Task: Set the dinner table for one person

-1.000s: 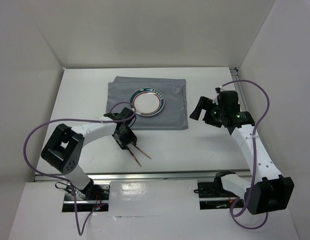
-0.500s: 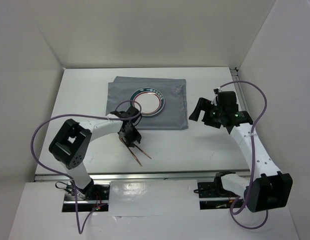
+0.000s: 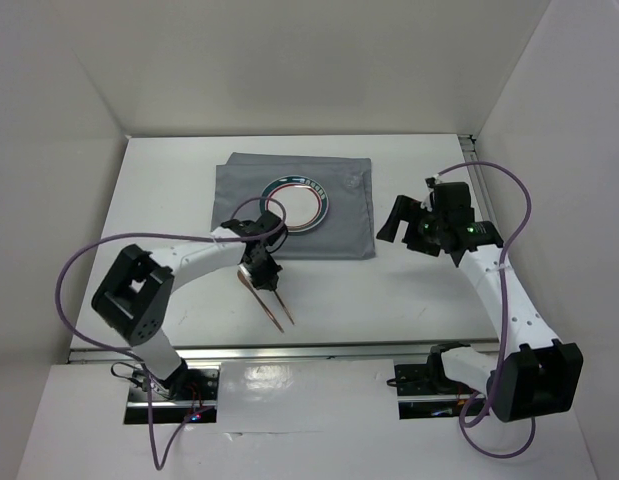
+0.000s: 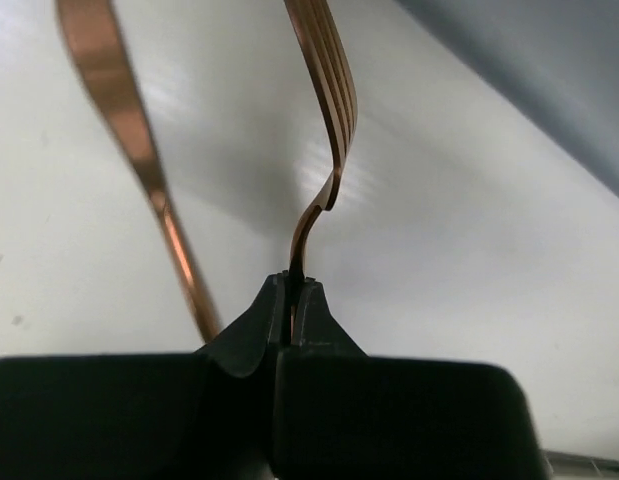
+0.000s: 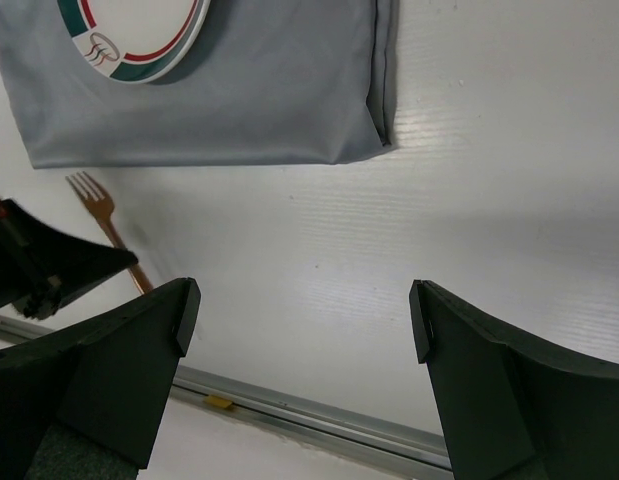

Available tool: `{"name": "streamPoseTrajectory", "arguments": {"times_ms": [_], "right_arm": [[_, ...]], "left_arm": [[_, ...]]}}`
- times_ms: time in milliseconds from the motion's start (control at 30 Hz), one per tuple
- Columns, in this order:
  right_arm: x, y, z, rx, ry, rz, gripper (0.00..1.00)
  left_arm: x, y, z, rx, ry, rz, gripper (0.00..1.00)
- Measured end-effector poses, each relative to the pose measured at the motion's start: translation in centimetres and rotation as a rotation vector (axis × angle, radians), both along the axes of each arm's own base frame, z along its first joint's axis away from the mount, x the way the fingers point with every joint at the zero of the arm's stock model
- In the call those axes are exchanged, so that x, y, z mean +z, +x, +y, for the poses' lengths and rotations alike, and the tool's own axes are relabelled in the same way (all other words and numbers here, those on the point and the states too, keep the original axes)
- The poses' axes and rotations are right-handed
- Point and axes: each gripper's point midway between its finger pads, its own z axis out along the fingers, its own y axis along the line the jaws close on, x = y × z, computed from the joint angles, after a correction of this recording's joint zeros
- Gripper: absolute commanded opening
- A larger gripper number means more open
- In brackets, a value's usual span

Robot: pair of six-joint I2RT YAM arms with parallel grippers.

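Note:
My left gripper is shut on the thin handle of a copper fork, whose tines point away from it just above the white dinner table. A second copper utensil lies beside the fork on the left. From above, the left gripper stands just below the grey cloth, with both copper pieces trailing toward the near edge. A round plate with a red and green rim rests on the cloth. My right gripper hovers open and empty to the right of the cloth.
In the right wrist view the cloth's corner, the plate and the fork tines show beyond the wide-open right gripper. A metal rail runs along the table's near edge. White walls enclose the table.
The left gripper has closed on the fork handle. The left arm shifted slightly right toward the cloth, and the two copper pieces now lie closer together. The right arm is unchanged.

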Motion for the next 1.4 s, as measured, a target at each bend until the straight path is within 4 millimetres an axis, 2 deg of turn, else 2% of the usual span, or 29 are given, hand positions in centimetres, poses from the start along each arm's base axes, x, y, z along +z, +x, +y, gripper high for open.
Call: {"name": "streamPoseTrajectory", "arguments": {"times_ms": [200,300,400,500,567,667,833,933,1033,1233,1400], "right_arm": [[-0.7,0.1,0.0,0.000,-0.001,0.012,1.00],[-0.8,0.2,0.0,0.000,-0.001,0.013,1.00],[-0.7,0.3,0.0,0.000,0.000,0.008,1.00],[-0.7,0.3,0.0,-0.002,-0.003,0.007,1.00],[-0.7,0.3,-0.1,-0.002,-0.008,0.009,1.00],[-0.7,0.5,-0.3,-0.008,-0.020,0.002,1.00],[-0.7,0.6,-0.2,-0.007,-0.025,0.007,1.00],[-0.6,0.5,-0.3,-0.009,-0.030,0.011,1.00],[-0.1,0.9,-0.6,-0.023,-0.043,-0.004,1.00],[-0.1,1.0,-0.9,-0.036,-0.057,-0.007,1.00],[-0.3,1.0,-0.9,-0.036,-0.057,-0.003,1.00]], "left_arm": [[6.8,-0.9,0.4,0.004,-0.049,-0.125,0.00],[9.8,0.2,1.1,-0.038,-0.042,-0.222,0.00],[12.7,3.6,2.5,-0.107,0.035,-0.317,0.00],[15.6,9.4,4.2,-0.156,0.177,-0.400,0.00],[16.3,12.6,5.4,-0.197,0.284,-0.414,0.00],[15.5,16.2,6.5,-0.266,0.415,-0.389,0.00],[10.9,19.7,7.4,-0.363,0.499,-0.271,0.00],[8.1,20.7,8.2,-0.397,0.503,-0.207,0.00],[6.2,21.3,9.3,-0.407,0.497,-0.162,0.00],[3.9,22.1,11.3,-0.400,0.501,-0.113,0.00],[2.9,23.0,11.3,-0.417,0.496,-0.111,0.00]]}}
